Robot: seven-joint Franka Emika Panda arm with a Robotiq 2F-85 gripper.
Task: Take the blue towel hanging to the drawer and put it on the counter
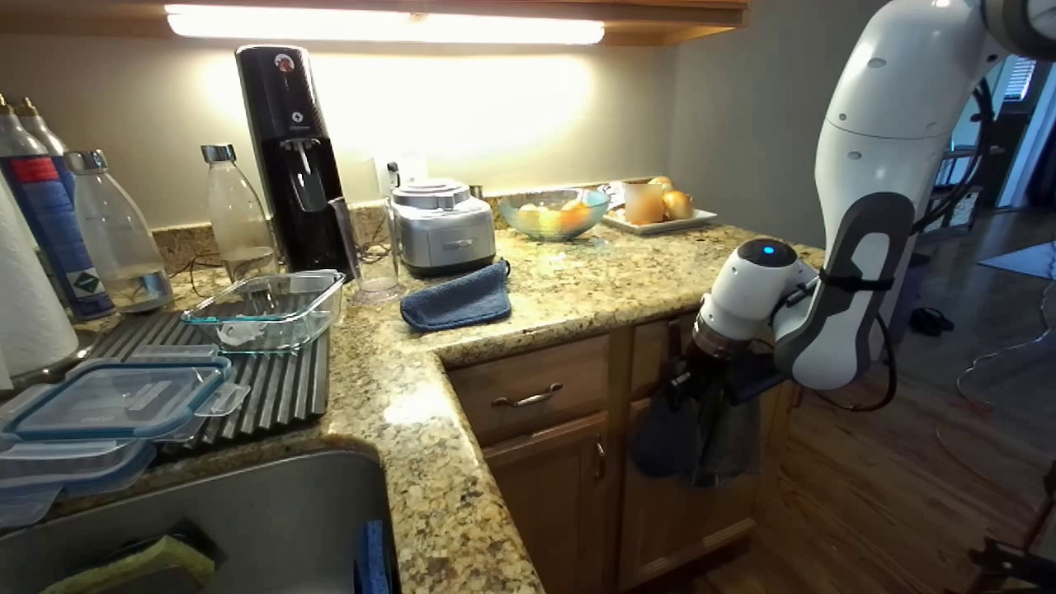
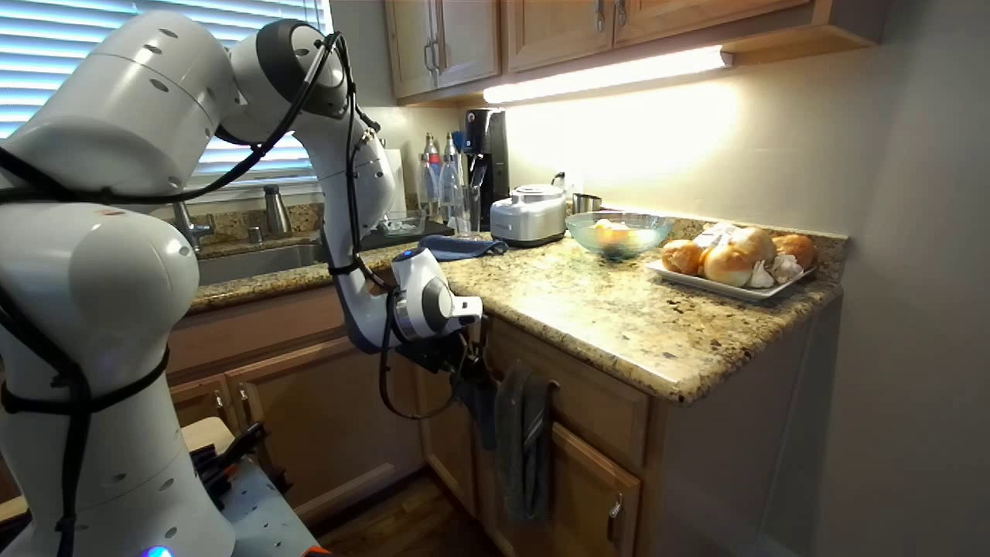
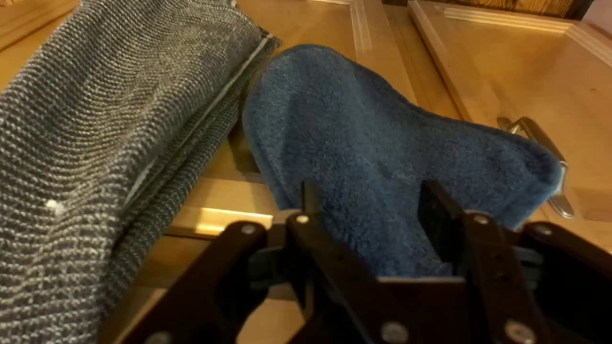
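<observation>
The blue towel (image 3: 363, 129) hangs limp in front of the wooden cabinet in the wrist view. It also shows in both exterior views (image 1: 662, 437) (image 2: 481, 406), partly hidden by the gripper and the grey towel. Its upper end at the drawer (image 2: 603, 406) is hidden. My gripper (image 3: 370, 196) is open, its two fingers apart, with blue cloth showing between and beyond them; I cannot tell whether they touch it. In both exterior views the gripper (image 1: 718, 375) (image 2: 464, 357) points down in front of the drawer, just below the edge of the granite counter (image 1: 594, 280) (image 2: 595, 302).
A grey towel (image 2: 522, 449) hangs right beside the blue one, close to the gripper (image 3: 110, 124). A folded blue cloth (image 1: 458, 299) lies on the counter near a silver appliance (image 1: 445, 227), a glass bowl (image 1: 553, 216) and a plate of onions (image 2: 735, 290). A sink (image 1: 272, 495) is nearby.
</observation>
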